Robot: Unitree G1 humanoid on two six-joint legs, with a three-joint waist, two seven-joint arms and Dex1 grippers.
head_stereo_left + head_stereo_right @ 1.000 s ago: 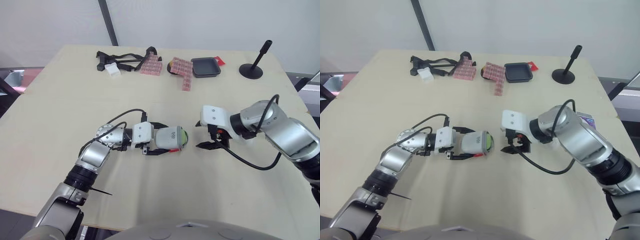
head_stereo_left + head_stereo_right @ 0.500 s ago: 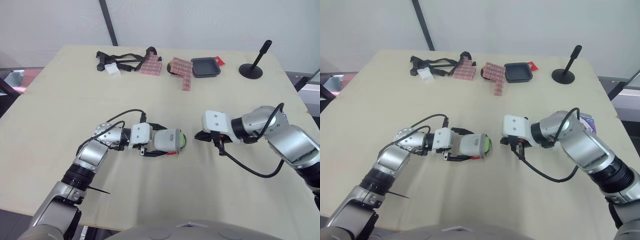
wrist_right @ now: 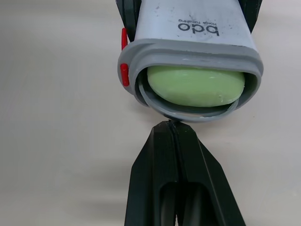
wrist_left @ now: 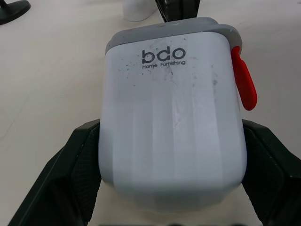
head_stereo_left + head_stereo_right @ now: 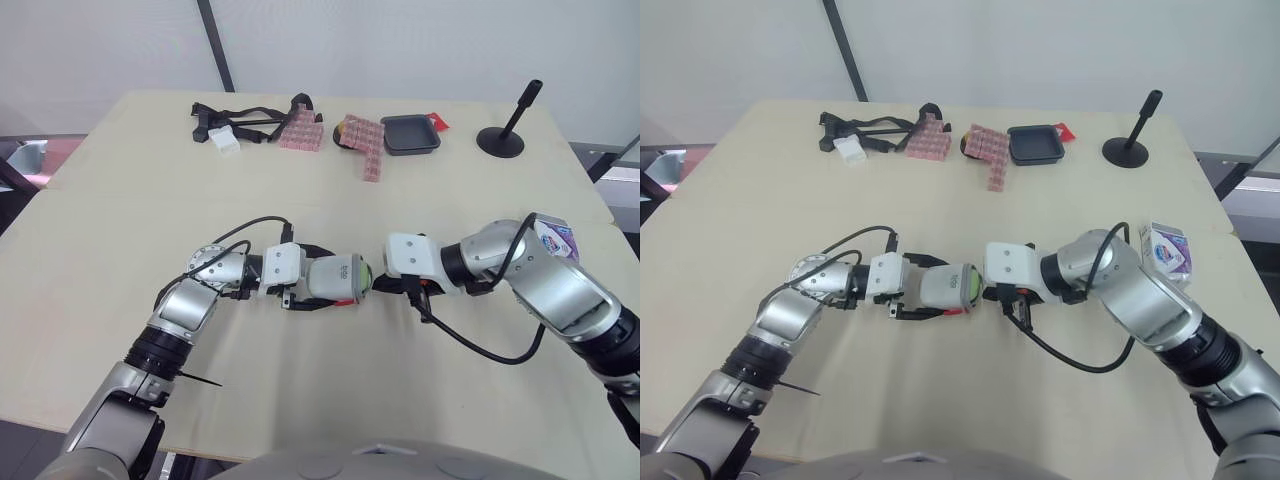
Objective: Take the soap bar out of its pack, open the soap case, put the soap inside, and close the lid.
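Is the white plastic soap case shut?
No, the white plastic soap case is open at its end, with the green oval soap bar visible inside.

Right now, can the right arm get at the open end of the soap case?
Probably yes. The right gripper, jaws shut, points at the open mouth of the soap case, where the soap shows. The left gripper holds the case by its sides, so nothing blocks that end.

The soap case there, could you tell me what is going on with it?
The left gripper holds the white soap case on its side. The green soap sits in its open end. The right gripper, shut, has its tips at the case's mouth. The soap pack lies on the table beside the right arm.
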